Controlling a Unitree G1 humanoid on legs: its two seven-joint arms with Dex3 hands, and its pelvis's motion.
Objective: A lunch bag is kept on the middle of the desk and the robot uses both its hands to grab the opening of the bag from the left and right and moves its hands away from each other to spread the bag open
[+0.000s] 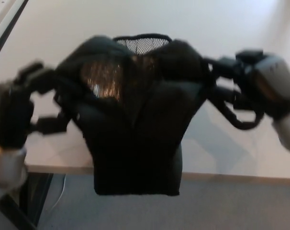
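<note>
I hold the lunch bag (135,124) up between my two hands, its black body hanging in front of me and partly over the near edge of the pale surface (221,28), so that the mouth faces upward and can be drawn apart from both sides. My left hand (20,112) has its fingers (39,76) pinched on the left lip of the opening, and my right hand (260,88) has its fingers (221,64) closed on the right lip; both grips sit at the rim rather than the body, because only a pull at the rim will widen the mouth. Between my fingers the fabric is stretched taut, and the silver lining (104,79) shows through the gap just inward of my left fingers, with the mesh pocket (142,44) standing up at the far rim between both hands. The picture is blurred by motion, so the exact pinch of each fingertip is hard to read. I judge the spread to be well under way: the mouth is parted but not yet fully round, and too hard a pull could slip the cloth from either grip.
</note>
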